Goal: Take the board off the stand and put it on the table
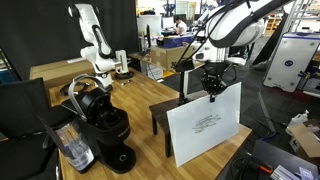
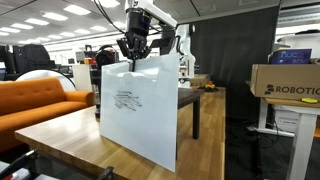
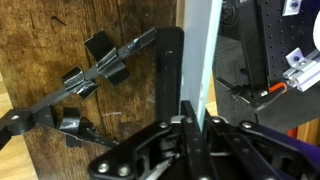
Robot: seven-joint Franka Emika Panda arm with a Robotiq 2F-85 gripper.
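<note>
Currently, gripper point(image 1: 211, 86) is clamping the whiteboard point(image 1: 205, 122) by its top edge, centre frame, to lean it upright against the stand point(image 1: 163, 118).

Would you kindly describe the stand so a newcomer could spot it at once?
Find the light wooden table in an exterior view. On it, just behind the white board held by the gripper, is the stand. Unlike the rounded black coffee machine, it is a dark bench with straight legs and a flat top.

The gripper point(image 1: 212, 95) is black, with 2 slim flat fingers point(image 3: 192, 119). Above it, the arm point(image 1: 238, 22) is glossy white with rounded links.
</note>
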